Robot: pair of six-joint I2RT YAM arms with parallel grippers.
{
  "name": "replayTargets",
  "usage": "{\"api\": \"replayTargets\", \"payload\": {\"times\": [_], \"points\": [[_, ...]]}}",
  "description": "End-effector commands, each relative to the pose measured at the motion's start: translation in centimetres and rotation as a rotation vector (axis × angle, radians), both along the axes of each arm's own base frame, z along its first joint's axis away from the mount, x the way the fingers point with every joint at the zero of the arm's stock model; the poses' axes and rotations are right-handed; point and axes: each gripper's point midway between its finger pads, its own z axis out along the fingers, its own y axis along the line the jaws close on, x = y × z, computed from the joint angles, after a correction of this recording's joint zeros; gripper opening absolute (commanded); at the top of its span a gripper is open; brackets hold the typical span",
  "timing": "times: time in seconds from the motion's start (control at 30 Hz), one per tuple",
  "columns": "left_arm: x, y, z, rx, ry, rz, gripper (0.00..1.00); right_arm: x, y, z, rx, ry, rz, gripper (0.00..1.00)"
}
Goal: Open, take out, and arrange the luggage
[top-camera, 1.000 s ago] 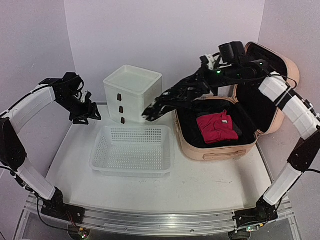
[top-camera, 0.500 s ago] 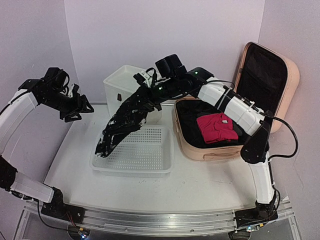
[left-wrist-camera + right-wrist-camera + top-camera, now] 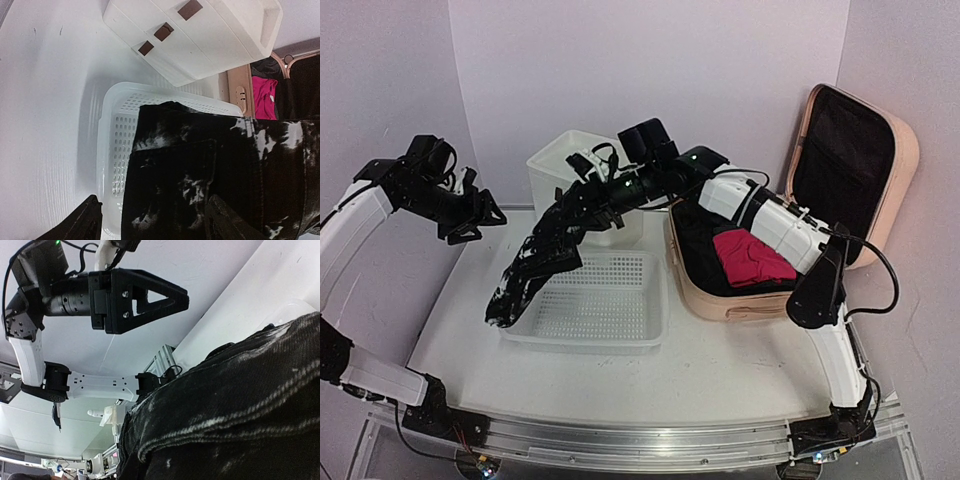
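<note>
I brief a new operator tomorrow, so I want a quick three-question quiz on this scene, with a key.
1. True or false: the lid of the suitcase is shut.
2. What hangs from the right claw? A) a red top B) dark, white-splashed trousers C) a drawer
3. Fill in: the trousers hang above the white ____.
Key: 1 false, the lid stands open. 2 B. 3 basket.
</note>
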Motion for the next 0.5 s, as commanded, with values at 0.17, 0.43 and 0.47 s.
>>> {"api": "replayTargets", "payload": {"times": [0.17, 0.43, 0.47], "points": [[-0.2, 0.0, 0.1, -0.013, -0.013, -0.003, 0.71, 0.0, -3.8, -9.7, -0.121, -0.146, 0.036, 0.0], [0.0, -1.3, -3.8, -0.042, 0.12, -0.05, 0.74, 3.1, -7.7, -16.6, -0.337, -0.125, -0.136, 0.0], [0.1, -1.7, -5.3, -0.051, 0.174, -0.061, 0.74, 3.3, -7.7, -17.1, -0.354, -0.147, -0.137, 0.0]]}}
